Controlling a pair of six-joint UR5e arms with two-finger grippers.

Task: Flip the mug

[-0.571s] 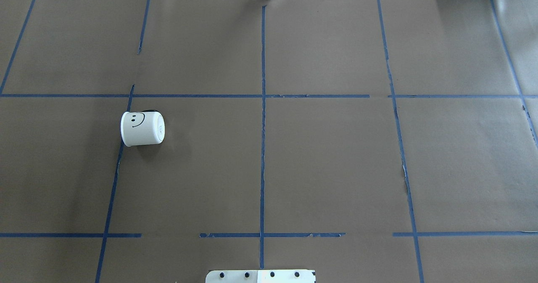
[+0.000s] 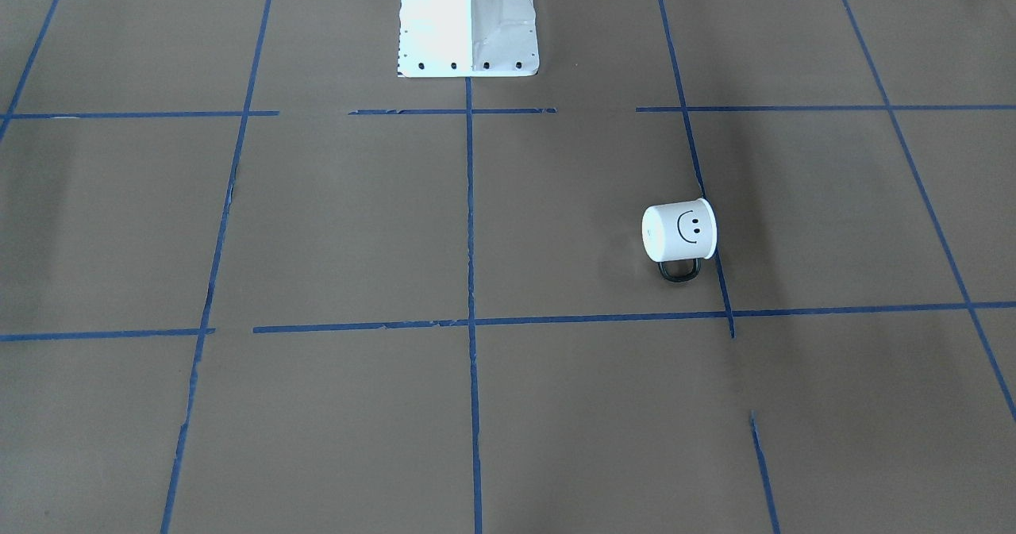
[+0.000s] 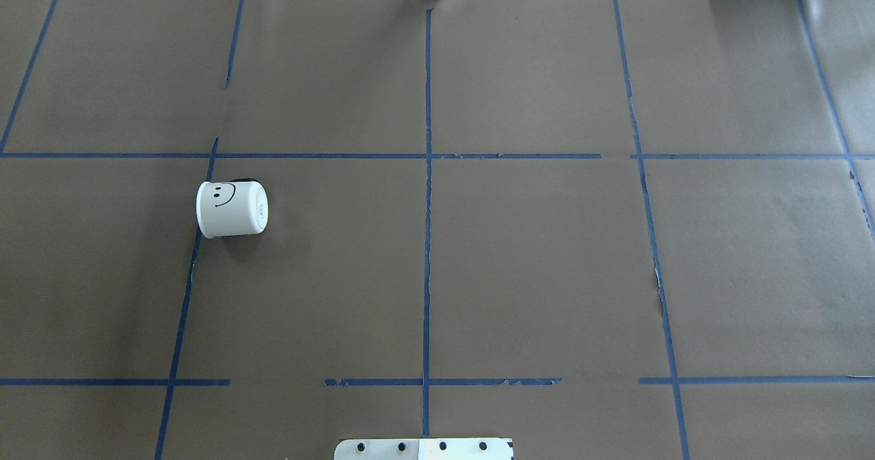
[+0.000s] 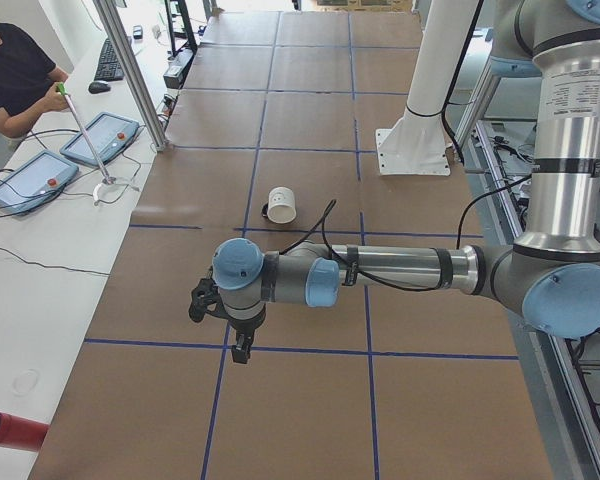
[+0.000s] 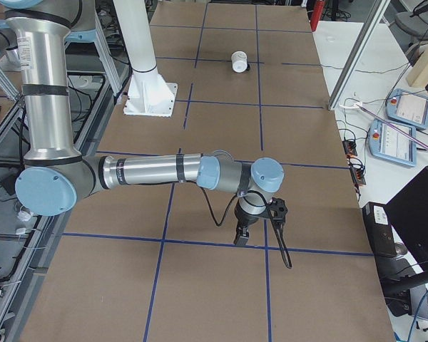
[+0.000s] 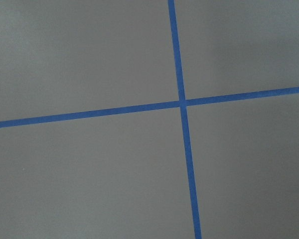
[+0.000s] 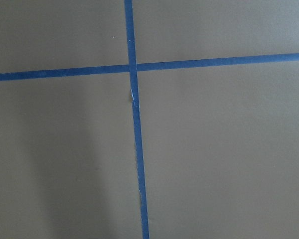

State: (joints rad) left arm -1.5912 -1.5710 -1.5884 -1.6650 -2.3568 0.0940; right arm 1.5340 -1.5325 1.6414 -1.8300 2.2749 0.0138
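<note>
The mug (image 3: 232,208) lies on its side on the tabletop (image 3: 519,262), robot's left half, rim touching a tape line (image 3: 181,309). The left end effector (image 4: 242,353) and right end effector (image 5: 241,239) hang far from it; spread or pressed together, I cannot tell.

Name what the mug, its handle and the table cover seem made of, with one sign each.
Mug: smooth white, enamel or ceramic, unclear which. Handle: thin black loop, perhaps metal. Table cover: matte brown paper, by its dull, flat surface.
</note>
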